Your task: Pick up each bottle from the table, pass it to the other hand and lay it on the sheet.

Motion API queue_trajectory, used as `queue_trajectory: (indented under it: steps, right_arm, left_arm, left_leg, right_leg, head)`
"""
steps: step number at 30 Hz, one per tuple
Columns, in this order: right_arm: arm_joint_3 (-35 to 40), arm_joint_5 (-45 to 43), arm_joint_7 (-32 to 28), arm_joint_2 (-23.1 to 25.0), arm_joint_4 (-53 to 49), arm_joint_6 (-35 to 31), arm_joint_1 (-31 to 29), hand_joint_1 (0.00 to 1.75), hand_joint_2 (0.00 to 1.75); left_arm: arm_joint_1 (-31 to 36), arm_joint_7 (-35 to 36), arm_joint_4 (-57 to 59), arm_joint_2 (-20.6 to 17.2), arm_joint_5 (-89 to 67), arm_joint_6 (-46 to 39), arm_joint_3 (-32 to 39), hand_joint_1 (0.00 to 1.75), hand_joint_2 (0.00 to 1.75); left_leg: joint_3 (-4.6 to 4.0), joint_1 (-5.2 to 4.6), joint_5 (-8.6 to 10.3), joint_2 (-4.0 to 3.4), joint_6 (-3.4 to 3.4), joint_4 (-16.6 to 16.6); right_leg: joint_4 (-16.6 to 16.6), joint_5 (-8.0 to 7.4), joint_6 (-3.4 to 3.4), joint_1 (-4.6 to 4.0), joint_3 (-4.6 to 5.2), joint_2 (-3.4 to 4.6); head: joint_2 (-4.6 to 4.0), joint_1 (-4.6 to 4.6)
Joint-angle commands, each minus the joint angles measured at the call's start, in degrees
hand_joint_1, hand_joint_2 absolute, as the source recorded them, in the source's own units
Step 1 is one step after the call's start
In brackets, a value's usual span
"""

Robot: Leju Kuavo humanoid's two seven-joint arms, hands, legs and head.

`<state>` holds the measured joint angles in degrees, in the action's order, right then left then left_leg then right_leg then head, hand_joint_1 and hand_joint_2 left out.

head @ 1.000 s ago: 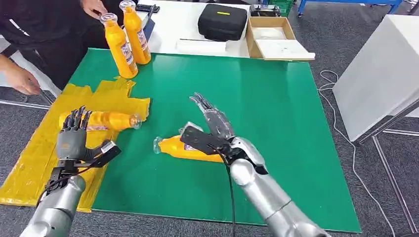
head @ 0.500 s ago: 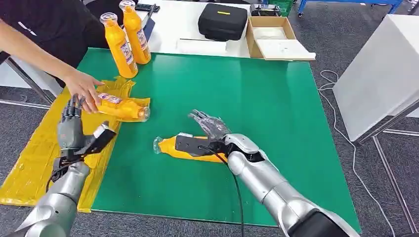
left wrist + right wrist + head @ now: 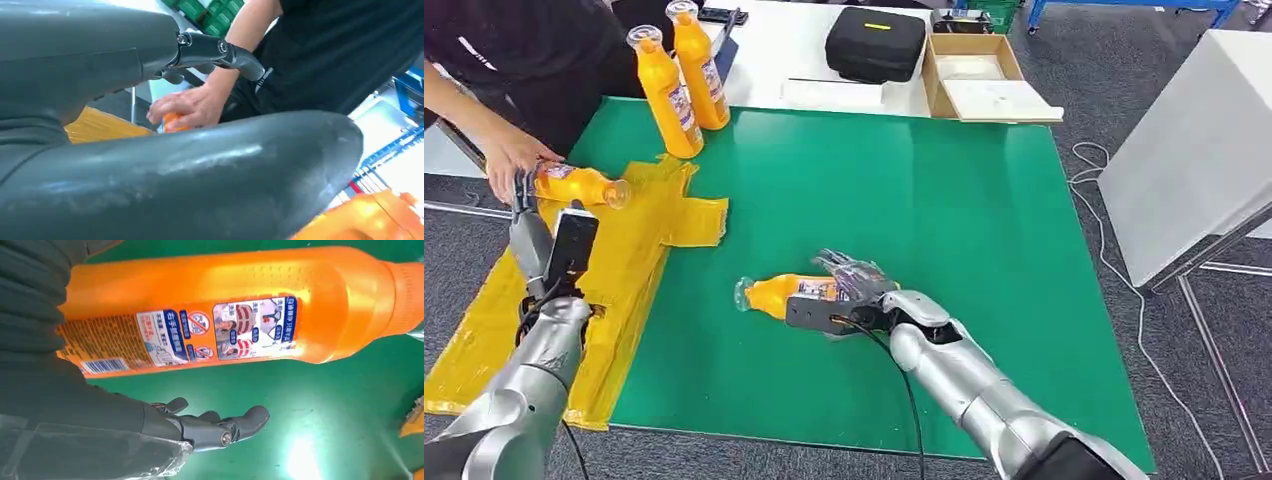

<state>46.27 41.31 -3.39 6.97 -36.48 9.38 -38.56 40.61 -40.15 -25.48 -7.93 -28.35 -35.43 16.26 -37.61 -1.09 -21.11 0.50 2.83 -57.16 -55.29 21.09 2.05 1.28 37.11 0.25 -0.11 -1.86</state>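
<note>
Now your right hand [image 3: 849, 290] has dropped over the bottle [image 3: 786, 295] at centre frame, fingers apart and not yet clamped, so the pick is next. A person has lifted another bottle [image 3: 579, 184] off the sheet [image 3: 629, 265]; your left hand [image 3: 549, 245] waits empty, fingers apart. The bottle lies flat, long axis left-right, cap pointing left.

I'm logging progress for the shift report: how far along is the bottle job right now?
Done: nothing lies finished on the yellow sheet; a person's hand holds one bottle at its far edge. In hand: the right hand is at the lying bottle on the green mat, not yet lifted. The left hand holds nothing. Left: that bottle's handover, plus two upright bottles.
</note>
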Motion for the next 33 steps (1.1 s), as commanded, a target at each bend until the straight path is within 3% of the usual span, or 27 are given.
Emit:
queue_trajectory:
  steps: [1,9,18,33]
  right_arm:
    - [2.70,2.68,3.83,-3.47,-8.78,0.04,4.75,0.00,1.75]
    - [2.33,4.20,5.26,-3.08,-8.24,-0.13,5.26,0.00,1.75]
    - [-2.95,16.78,13.96,-0.87,-2.90,-3.51,8.91,0.00,1.75]
    - [-6.58,21.09,14.17,0.39,3.48,-3.46,6.77,0.00,1.75]
  left_arm:
    - [3.88,0.15,5.76,-0.90,1.14,-0.57,-3.82,0.00,0.00]
    - [3.49,0.15,5.49,-1.14,1.78,-0.77,-3.63,0.00,0.00]
    - [3.10,0.33,5.18,-0.92,4.19,-0.92,-3.96,0.00,0.00]
    - [5.18,2.61,6.11,0.02,4.11,-0.75,-3.93,0.00,0.00]
  left_leg:
    - [0.23,0.09,-0.10,0.13,-0.18,0.00]
    - [0.22,0.09,-0.11,0.06,-0.22,-0.05]
    - [0.30,0.09,-0.12,0.11,-0.20,0.02]
    - [0.25,0.09,-0.05,0.18,-0.20,-0.03]
  right_leg:
    - [0.04,0.13,-0.12,-0.09,-0.29,-0.17]
    - [-0.01,0.12,-0.14,-0.09,-0.26,-0.09]
    - [0.05,0.15,-0.13,-0.09,-0.35,-0.14]
    - [0.02,0.11,-0.12,-0.11,-0.24,-0.20]
  head:
    - [0.00,0.02]
    - [0.00,0.02]
    - [0.00,0.02]
    - [0.00,0.02]
